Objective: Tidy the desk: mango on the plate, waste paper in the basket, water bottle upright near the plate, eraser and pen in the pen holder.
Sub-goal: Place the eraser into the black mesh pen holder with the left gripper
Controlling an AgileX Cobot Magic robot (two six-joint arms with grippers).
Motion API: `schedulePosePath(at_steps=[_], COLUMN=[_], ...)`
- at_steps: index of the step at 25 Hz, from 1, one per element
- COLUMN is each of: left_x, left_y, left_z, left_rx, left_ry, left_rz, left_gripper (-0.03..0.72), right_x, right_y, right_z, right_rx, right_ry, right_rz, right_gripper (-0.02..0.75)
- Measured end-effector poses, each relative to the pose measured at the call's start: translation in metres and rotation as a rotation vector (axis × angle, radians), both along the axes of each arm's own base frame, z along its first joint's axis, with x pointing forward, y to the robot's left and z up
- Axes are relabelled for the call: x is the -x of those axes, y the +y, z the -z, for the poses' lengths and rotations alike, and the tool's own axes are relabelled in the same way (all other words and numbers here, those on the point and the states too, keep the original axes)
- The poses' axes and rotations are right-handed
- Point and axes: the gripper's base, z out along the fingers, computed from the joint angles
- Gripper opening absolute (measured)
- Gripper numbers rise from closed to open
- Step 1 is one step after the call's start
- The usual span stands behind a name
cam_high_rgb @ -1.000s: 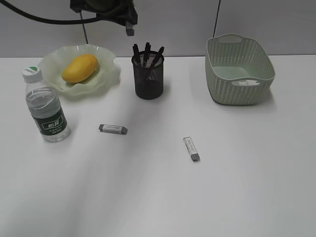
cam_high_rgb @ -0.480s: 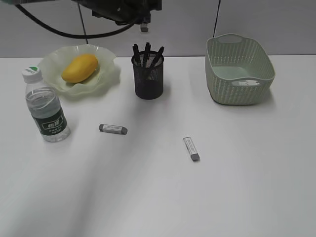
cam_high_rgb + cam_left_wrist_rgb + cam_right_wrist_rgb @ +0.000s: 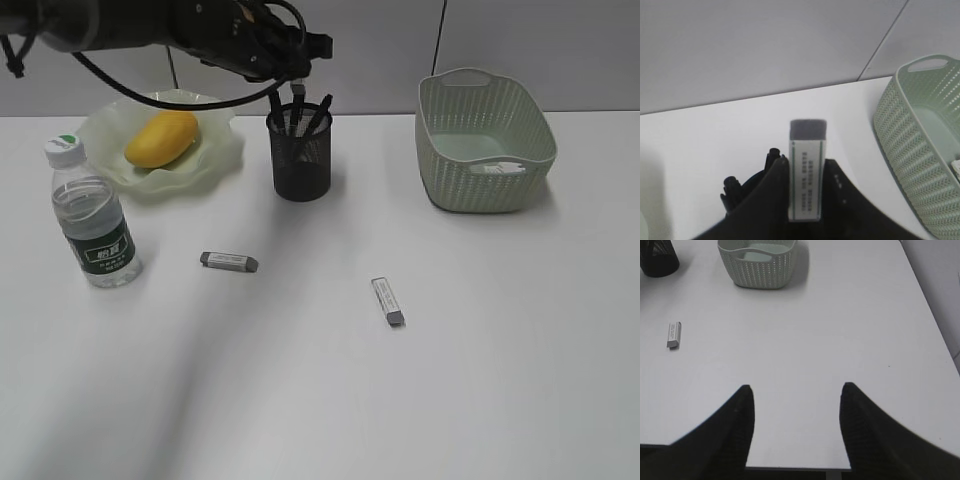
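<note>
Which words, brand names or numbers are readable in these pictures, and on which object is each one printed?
No text can be read with certainty.
Water bottle: white characters on the dark green label, too blurred.
Eraser in the left gripper: small print along its white sleeve, too small.
Two erasers on the desk: faint sleeve print, unreadable.
Waste paper in the basket: grey marks, unreadable.

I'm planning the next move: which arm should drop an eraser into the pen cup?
Left. Its claw is shut on an eraser and sits just above the pen cup. The right claw is open, empty, far off over bare desk.
</note>
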Motion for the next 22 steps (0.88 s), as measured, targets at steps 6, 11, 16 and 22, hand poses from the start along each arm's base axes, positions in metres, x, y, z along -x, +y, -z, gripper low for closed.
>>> schedulePosePath(at_steps=[6, 11, 16, 22], left_x=[-0.001, -0.001, -0.003, -0.006], left_y=[0.002, 0.002, 0.001, -0.001], left_z=[0.0, 0.0, 0.006, 0.022], left_rx=[0.003, 0.004, 0.002, -0.008], left_ry=[-0.003, -0.001, 0.002, 0.019], left_rz=[-0.005, -0.005, -0.005, -0.006], left_gripper=[0.155, 0.149, 0.149, 0.149], right_x=[0.0, 0.0, 0.0, 0.0], right_y=[0.0, 0.0, 0.0, 0.0], right_z=[0.0, 0.0, 0.0, 0.0], right_rx=[0.0, 0.0, 0.0, 0.0], right_ry=[0.0, 0.0, 0.0, 0.0], right_rz=[0.0, 0.0, 0.0, 0.0], right_gripper=[0.438, 0.438, 0.438, 0.438])
